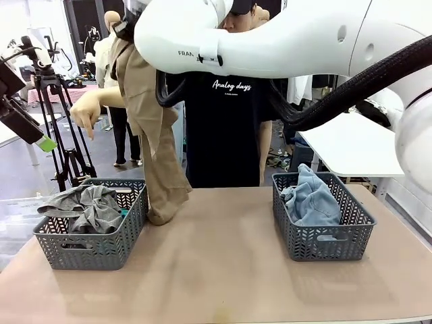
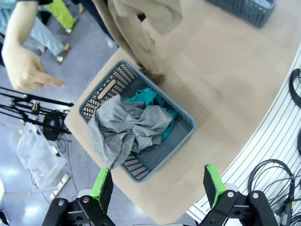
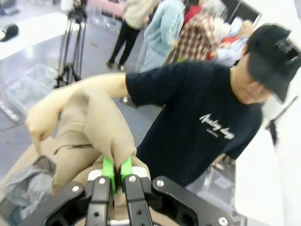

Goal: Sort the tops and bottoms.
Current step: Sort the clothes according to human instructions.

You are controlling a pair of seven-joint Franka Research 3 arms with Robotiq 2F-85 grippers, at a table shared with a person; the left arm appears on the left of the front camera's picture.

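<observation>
Fingers [image 3: 117, 170] on khaki top [image 3: 101, 129], person's hand [image 3: 41, 123] alongside

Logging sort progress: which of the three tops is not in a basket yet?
The khaki tan top: it hangs pinched in the right gripper, while the grey top and teal top lie in the left basket.

A lab: camera tripods [image 1: 59, 128], other tables, people standing about

Bright, even indoor light — soft shadows, wrist views bent at edges, right one blurred
</observation>
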